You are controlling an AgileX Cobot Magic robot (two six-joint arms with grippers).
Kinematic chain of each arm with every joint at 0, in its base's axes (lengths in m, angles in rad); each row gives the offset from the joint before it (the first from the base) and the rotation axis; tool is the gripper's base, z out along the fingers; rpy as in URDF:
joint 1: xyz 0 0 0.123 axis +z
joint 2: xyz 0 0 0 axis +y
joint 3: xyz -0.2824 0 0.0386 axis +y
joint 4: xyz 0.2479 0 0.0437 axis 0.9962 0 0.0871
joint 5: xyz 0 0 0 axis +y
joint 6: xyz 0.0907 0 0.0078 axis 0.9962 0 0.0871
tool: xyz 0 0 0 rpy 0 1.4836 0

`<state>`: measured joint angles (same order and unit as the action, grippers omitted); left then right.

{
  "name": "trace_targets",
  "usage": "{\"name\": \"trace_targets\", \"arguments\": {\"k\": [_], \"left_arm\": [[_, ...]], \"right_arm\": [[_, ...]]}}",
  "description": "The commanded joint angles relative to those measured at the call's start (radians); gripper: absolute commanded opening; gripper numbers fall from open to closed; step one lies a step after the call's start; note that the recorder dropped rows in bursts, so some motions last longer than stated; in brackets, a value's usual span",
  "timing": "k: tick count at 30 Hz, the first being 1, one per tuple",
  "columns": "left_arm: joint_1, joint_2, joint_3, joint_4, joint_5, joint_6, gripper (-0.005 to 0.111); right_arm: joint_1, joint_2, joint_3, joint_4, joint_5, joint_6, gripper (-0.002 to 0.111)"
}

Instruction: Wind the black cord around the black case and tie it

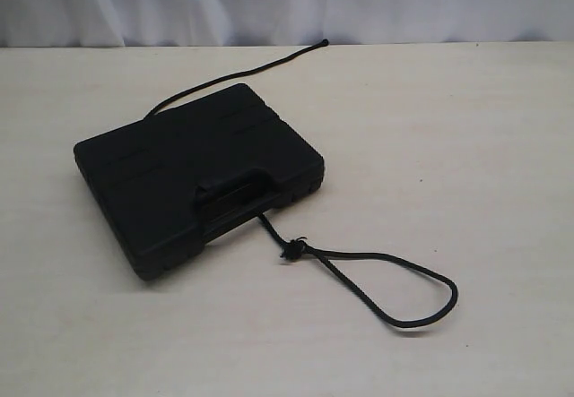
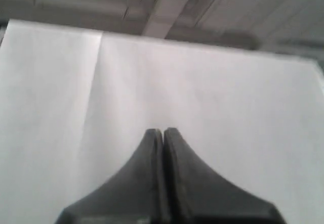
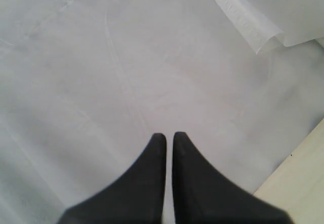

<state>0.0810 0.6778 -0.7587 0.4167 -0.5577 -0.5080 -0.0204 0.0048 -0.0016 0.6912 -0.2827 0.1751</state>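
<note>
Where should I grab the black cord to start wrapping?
Probably grip the black cord just beyond its knot, coming straight down from above. There the loop's two strands lie close together, flat on the bare table and clear of the black case, so the jaws can straddle both.

The flat rectangular black plastic case [image 1: 193,173] lay left of centre on the pale surface [image 1: 448,146]. The thin black braided cord [image 1: 350,289] passed beneath it, trailing behind toward the back edge; its knotted loop [image 1: 292,249] lay in front, to the right.
</note>
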Motion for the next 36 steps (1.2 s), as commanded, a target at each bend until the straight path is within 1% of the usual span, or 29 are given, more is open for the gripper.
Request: {"name": "trace_targets", "arguments": {"k": [1, 2, 3, 4, 5, 6, 7, 8, 9, 10, 12, 14, 15, 16, 17, 19, 23, 28, 32, 36], "left_arm": [[-0.027, 0.252, -0.239, 0.107, 0.743, -0.033, 0.0], [-0.045, 0.319, -0.288, 0.102, 0.88, 0.037, 0.0], [-0.087, 0.409, -0.343, 0.035, 1.034, 0.254, 0.0], [-0.117, 0.475, -0.383, -0.068, 1.141, 0.445, 0.0], [-0.153, 0.568, -0.441, -0.264, 1.28, 0.716, 0.0], [-0.178, 0.617, -0.467, -0.417, 1.386, 0.897, 0.0], [-0.216, 0.697, -0.492, -0.634, 1.513, 1.085, 0.0], [-0.238, 0.743, -0.492, -0.731, 1.564, 1.2, 0.0], [-0.278, 0.804, -0.488, -0.836, 1.629, 1.331, 0.0], [-0.306, 0.839, -0.488, -0.864, 1.645, 1.375, 0.0], [-0.37, 0.901, -0.488, -0.868, 1.63, 1.379, 0.0], [-0.45, 0.98, -0.488, -0.862, 1.59, 1.379, 0.009], [-0.498, 1.015, -0.488, -0.837, 1.55, 1.379, 0.019], [-0.521, 1.039, -0.488, -0.806, 1.522, 1.379, 0.027], [-0.558, 1.071, -0.488, -0.759, 1.48, 1.375, 0.038], [-0.587, 1.123, -0.488, -0.724, 1.425, 1.368, 0.049], [-0.594, 1.195, -0.488, -0.725, 1.396, 1.368, 0.05], [-0.594, 1.267, -0.488, -0.69, 1.333, 1.368, 0.05], [-0.594, 1.291, -0.488, -0.686, 1.27, 1.365, 0.05], [-0.594, 1.295, -0.488, -0.676, 1.238, 1.365, 0.05]], "right_arm": [[0.0, -0.005, 0.002, 0.001, 0.003, 0.002, 0.004], [0.0, -0.005, 0.002, 0.001, 0.003, 0.002, 0.004], [0.0, -0.005, 0.002, 0.001, 0.003, 0.002, 0.004], [0.0, -0.005, 0.002, 0.001, 0.003, 0.002, 0.004], [0.0, -0.005, 0.002, 0.001, 0.003, 0.002, 0.004], [0.0, -0.005, 0.002, 0.001, 0.003, 0.002, 0.004], [0.0, -0.005, 0.002, 0.001, 0.003, 0.002, 0.004], [0.0, -0.005, 0.002, 0.001, 0.005, 0.002, 0.004], [0.0, -0.005, 0.002, 0.001, 0.01, 0.002, 0.004], [0.0, -0.005, 0.002, 0.001, 0.019, 0.002, 0.004], [0.0, -0.005, 0.002, 0.001, 0.034, 0.002, 0.004], [0.0, -0.005, 0.002, 0.001, 0.04, 0.002, 0.004], [0.0, -0.005, 0.002, 0.001, 0.043, 0.002, 0.004], [0.0, -0.005, 0.002, 0.001, 0.043, 0.002, 0.004], [0.0, -0.005, 0.002, 0.001, 0.043, 0.002, 0.004], [0.0, -0.005, 0.002, 0.001, 0.045, 0.0, 0.004], [0.0, -0.005, 0.002, 0.001, 0.049, -0.002, 0.004], [0.0, -0.005, 0.002, 0.001, 0.052, -0.002, 0.004], [0.0, -0.005, 0.002, 0.001, 0.059, -0.002, 0.004], [0.0, -0.005, 0.002, 0.001, 0.076, -0.004, 0.004]]}}
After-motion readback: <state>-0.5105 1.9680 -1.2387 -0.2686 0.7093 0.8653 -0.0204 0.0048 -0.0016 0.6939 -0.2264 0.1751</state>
